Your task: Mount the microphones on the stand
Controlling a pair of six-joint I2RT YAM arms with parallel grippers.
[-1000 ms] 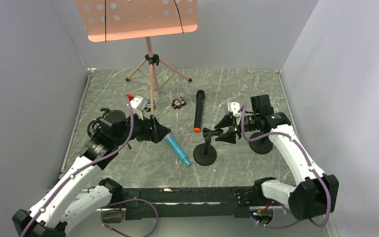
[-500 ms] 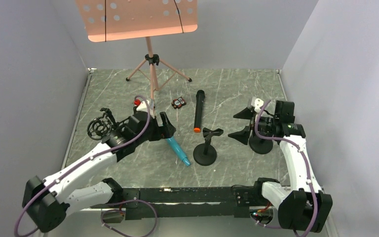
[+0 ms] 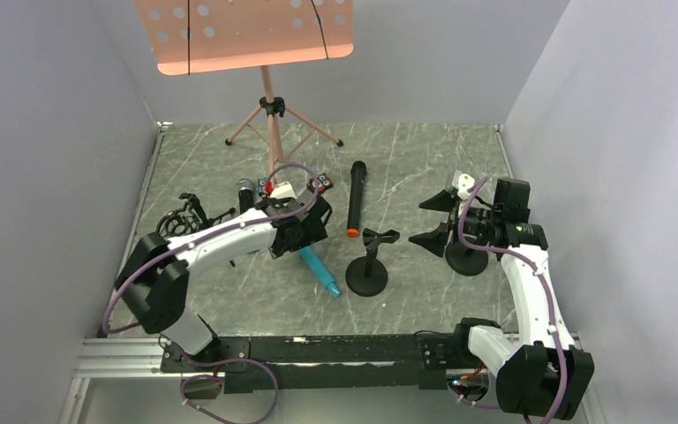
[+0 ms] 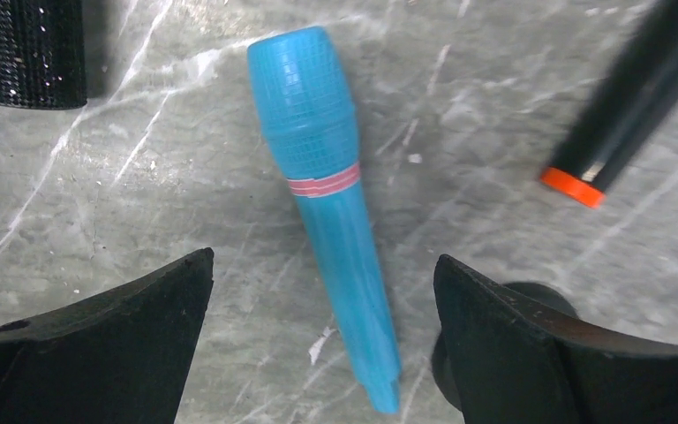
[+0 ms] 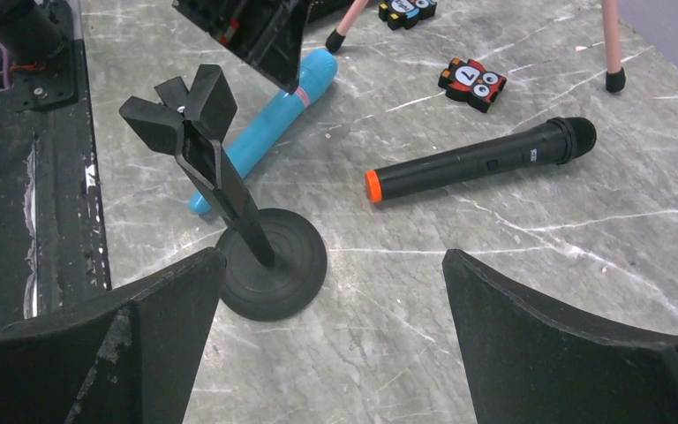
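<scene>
A turquoise microphone (image 4: pixel 331 203) lies flat on the marble table, its thin tail between the fingers of my open left gripper (image 4: pixel 322 265), which hovers over it without touching. From above, that gripper (image 3: pixel 305 237) covers the turquoise microphone's (image 3: pixel 320 269) head. A black microphone with an orange end (image 3: pixel 354 199) lies just right of it. A third, black microphone (image 3: pixel 245 188) lies behind the left arm. The small black stand (image 3: pixel 368 263) with an empty clip on top stands in the middle. My right gripper (image 3: pixel 425 221) is open and empty to its right, apart from it.
A pink music stand (image 3: pixel 269 115) rises at the back. Small owl-shaped figures, one red and one blue, lie near its legs. A black shock mount (image 3: pixel 181 221) sits at the left. A second round black base (image 3: pixel 466 258) stands under the right arm.
The left gripper turned and came down, over the turquoise microphone. The right gripper opened, drew back to the right from the stand's clip, then held still.
</scene>
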